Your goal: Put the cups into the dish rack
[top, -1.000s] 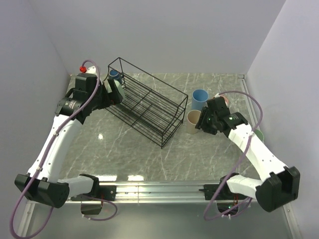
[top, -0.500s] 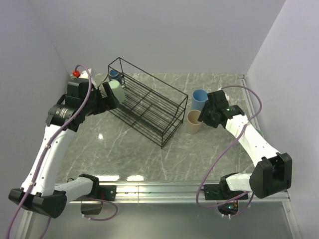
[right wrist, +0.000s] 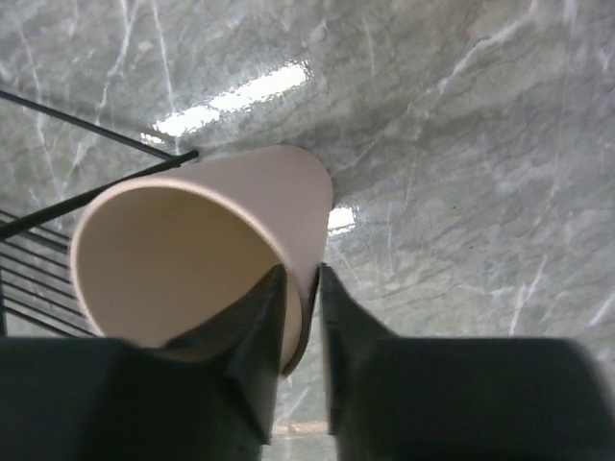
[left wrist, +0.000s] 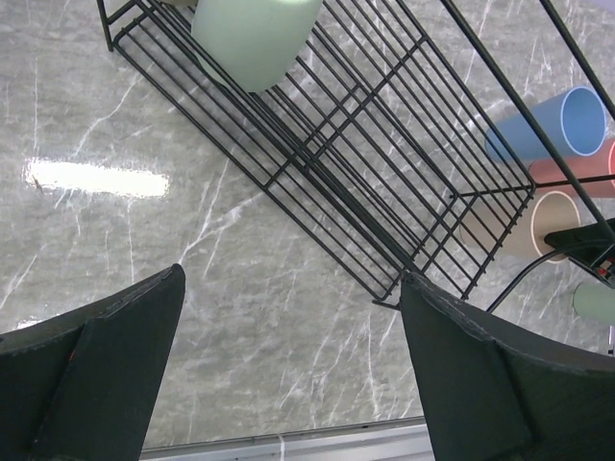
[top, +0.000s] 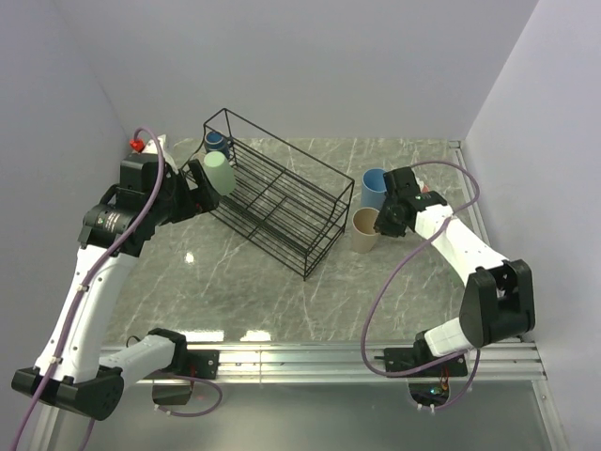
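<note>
pinching beige cup [right wrist: 192,250] rim, right gripper [right wrist: 301,280] narrow; left gripper [left wrist: 290,280] wide near dish rack [left wrist: 459,195].

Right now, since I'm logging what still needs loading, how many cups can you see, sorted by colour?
pale-green cups: 2
blue cup: 1
salmon-pink cup: 1
beige cup: 1
dark navy mug: 1
Total: 6 in view

Tumbler [top: 218,173] in dish rack [top: 282,202], cup [top: 364,230] beside right end
</note>
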Controlling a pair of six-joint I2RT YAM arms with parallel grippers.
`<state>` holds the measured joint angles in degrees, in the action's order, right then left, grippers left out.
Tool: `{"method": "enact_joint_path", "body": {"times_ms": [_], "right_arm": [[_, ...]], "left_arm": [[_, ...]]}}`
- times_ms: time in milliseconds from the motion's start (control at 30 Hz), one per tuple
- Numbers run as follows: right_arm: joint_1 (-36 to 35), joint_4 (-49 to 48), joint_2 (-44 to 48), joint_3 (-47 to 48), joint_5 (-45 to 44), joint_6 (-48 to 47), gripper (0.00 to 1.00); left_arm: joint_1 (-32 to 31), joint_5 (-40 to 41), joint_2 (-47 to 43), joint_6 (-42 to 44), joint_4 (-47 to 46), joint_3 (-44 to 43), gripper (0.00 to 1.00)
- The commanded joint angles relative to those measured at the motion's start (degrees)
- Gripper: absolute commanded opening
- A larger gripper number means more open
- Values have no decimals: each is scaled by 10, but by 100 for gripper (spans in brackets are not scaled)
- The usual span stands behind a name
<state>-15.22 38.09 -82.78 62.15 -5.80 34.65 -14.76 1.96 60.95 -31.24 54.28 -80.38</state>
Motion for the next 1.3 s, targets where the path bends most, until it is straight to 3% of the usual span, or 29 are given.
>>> {"method": "enact_joint_path", "body": {"times_ms": [0, 67, 300, 433, 567, 667, 700, 833, 933, 1000, 1167, 1267], "right_arm": [[5, -25, 2, -3, -4, -2, 16], [4, -22, 17, -4, -12, -1, 1], [3, 37, 93, 38, -23, -2, 0], [2, 73, 173, 88, -41, 6, 0], [3, 105, 229, 158, -7, 16, 0], [3, 96, 249, 200, 81, 36, 0], [3, 65, 253, 203, 147, 53, 0], [3, -73, 275, 150, 332, 147, 0], [-2, -211, 300, 78, 391, 243, 0], [-2, -273, 301, 54, 404, 286, 0], [-3, -308, 283, 40, 432, 308, 0], [-3, -337, 279, 29, 444, 327, 0]], "left_arm": [[0, -5, -9, -13, -3, -24, 99], [0, -3, -13, -20, -6, -22, 99], [0, -35, -27, -35, -30, -19, 99], [0, -112, -34, -50, -84, 1, 99], [0, -273, -51, -109, -214, 60, 99], [0, -372, -65, -194, -366, 128, 99], [0, -396, -67, -221, -459, 147, 99], [-1, -455, -66, -360, -656, 227, 99], [-9, -470, -53, -424, -772, 247, 99], [-19, -468, -36, -440, -798, 248, 99], [-75, -434, -7, -489, -893, 257, 99], [-107, -413, 12, -480, -874, 254, 99]]}}
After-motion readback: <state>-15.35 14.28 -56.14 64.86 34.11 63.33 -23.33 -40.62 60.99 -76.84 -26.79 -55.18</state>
